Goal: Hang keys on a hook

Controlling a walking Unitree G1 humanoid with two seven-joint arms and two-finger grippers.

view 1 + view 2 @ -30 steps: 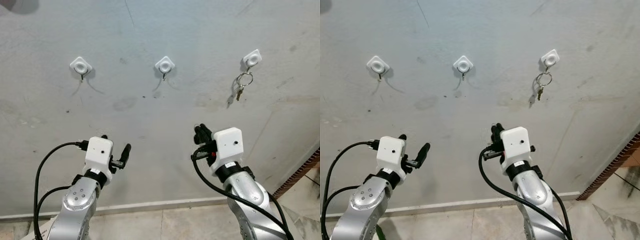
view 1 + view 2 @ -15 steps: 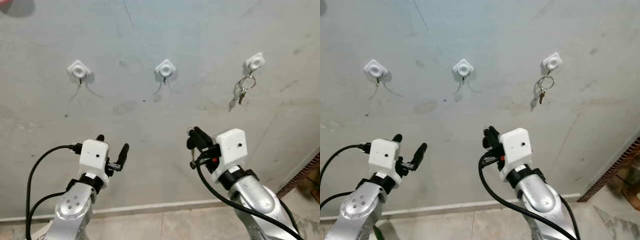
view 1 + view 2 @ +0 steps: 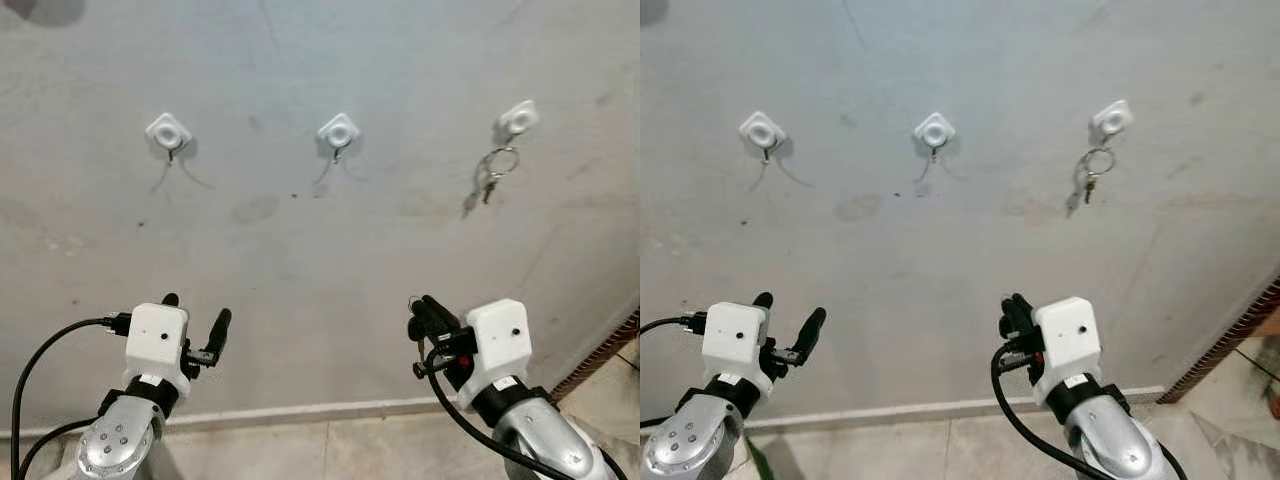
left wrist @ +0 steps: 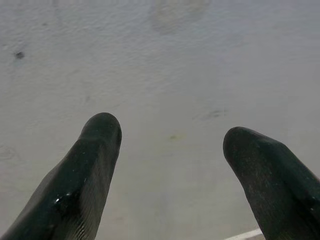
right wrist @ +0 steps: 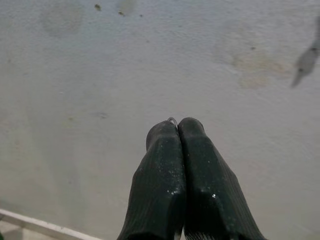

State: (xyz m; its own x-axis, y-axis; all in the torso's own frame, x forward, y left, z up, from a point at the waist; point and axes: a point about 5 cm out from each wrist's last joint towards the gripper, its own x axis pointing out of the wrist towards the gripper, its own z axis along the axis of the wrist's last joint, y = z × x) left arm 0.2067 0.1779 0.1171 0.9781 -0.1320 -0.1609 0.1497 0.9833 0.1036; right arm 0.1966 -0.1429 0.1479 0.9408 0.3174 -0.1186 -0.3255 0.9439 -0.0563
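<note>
Keys (image 3: pixel 489 180) are hanging off the hook (image 3: pixel 518 118) at the upper right of the frame, but from where I sit the job doesn't look done yet. Right end effector (image 3: pixel 424 316) sits low right of centre with its fingers pressed together and a key on a ring held in them; left end effector (image 3: pixel 194 318) is lower left, fingers spread apart and empty. I'd just keep the left arm low and away from the wall (image 3: pixel 300 260) without brushing the ring. No labels or writing that I can read anywhere.

Even, soft daylight on the wall (image 3: pixel 300 250); faint shadows beneath hooks (image 3: pixel 338 131); sharp, no glare.
</note>
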